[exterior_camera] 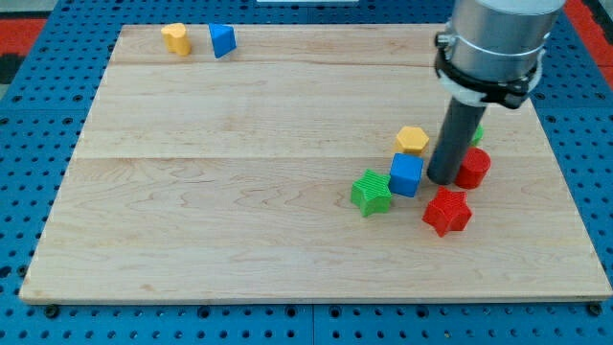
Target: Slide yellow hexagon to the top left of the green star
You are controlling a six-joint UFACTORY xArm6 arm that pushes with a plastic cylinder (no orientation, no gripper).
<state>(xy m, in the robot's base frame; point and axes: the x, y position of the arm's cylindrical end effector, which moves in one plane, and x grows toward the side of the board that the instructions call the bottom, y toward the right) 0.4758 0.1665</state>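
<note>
The yellow hexagon [413,140] lies right of the board's centre, just above the blue cube [406,174]. The green star [372,192] sits below and to the left of the hexagon, touching the blue cube's left side. My tip [442,180] rests on the board right of the blue cube and below-right of the yellow hexagon, close to the red round block [472,168]. The rod hides part of a green block [476,133] behind it.
A red star [447,211] lies just below my tip. A yellow block [175,38] and a blue block [222,40] sit at the view's top left on the wooden board [239,192]. The arm's body [493,43] hangs over the top right.
</note>
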